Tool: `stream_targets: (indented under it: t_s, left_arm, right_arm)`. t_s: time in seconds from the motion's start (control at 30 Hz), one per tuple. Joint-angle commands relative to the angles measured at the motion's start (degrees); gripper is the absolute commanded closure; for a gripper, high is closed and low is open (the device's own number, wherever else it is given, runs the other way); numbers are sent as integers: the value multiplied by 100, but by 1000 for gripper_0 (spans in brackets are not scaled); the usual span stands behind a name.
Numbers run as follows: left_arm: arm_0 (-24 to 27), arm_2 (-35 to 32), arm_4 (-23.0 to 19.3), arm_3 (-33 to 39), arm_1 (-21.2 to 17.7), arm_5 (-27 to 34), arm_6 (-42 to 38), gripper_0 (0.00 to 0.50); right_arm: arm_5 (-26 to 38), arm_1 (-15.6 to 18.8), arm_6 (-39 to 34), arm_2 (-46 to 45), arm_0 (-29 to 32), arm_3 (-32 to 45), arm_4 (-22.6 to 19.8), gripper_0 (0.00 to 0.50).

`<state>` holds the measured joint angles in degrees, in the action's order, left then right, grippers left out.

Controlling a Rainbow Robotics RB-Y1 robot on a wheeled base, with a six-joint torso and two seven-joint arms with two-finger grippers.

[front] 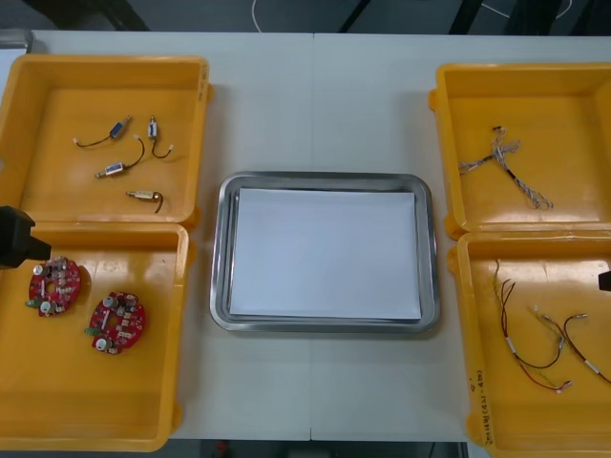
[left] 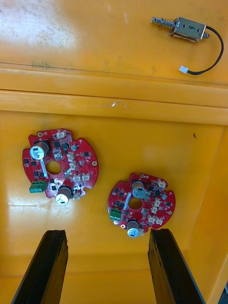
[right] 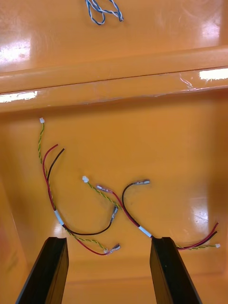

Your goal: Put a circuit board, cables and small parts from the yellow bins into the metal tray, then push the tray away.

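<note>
End effectors (left: 108,232) (right: 108,240) near boards (left: 60,166) and cables (right: 144,232)

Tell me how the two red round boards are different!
The outer board lies nearer the bin's far wall; the inner board lies nearer the tray. The outer board's green block juts past its rim; the inner board's barely does. Both are red, round, lying flat in one yellow bin below the left gripper.

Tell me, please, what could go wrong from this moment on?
1. The two circuit boards lie close together under the open left hand, so it may catch or push the wrong one.
2. The cables under the open right hand lie close together, so lifting one may drag the other out of the yellow bin.
</note>
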<state>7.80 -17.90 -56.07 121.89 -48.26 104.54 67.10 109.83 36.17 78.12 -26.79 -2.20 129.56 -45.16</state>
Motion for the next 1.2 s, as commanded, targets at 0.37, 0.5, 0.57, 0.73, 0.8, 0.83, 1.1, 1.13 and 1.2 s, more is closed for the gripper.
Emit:
stream_targets:
  t_s: [0.37,0.5,0.57,0.73,0.8,0.83,1.1,1.13,1.2]
  left_arm:
    - [-103,-170,-44,142,-245,-48,392,0]
    - [-103,-170,-44,142,-245,-48,392,0]
    - [-103,-170,-44,142,-245,-48,392,0]
    - [-103,-170,-44,142,-245,-48,392,0]
    - [-103,-170,-44,142,-245,-48,392,0]
    - [-103,-170,-44,142,-245,-48,392,0]
    - [-103,-170,-44,142,-245,-48,392,0]
    - [-103,-170,-44,142,-245,-48,392,0]
    - [-103,-170,-44,142,-245,-48,392,0]
  right_arm:
    - [17,207,-157,-55,97,34,42,0]
    - [17,207,-157,-55,97,34,42,0]
    - [17,207,-157,-55,97,34,42,0]
    - [17,207,-157,-55,97,34,42,0]
    - [17,207,-157,-55,97,34,42,0]
    - [17,207,-157,-55,97,34,42,0]
    - [17,207,-157,-55,97,34,42,0]
    - [17,207,-157,-55,97,34,42,0]
    - [17,207,-157,-55,97,34,42,0]
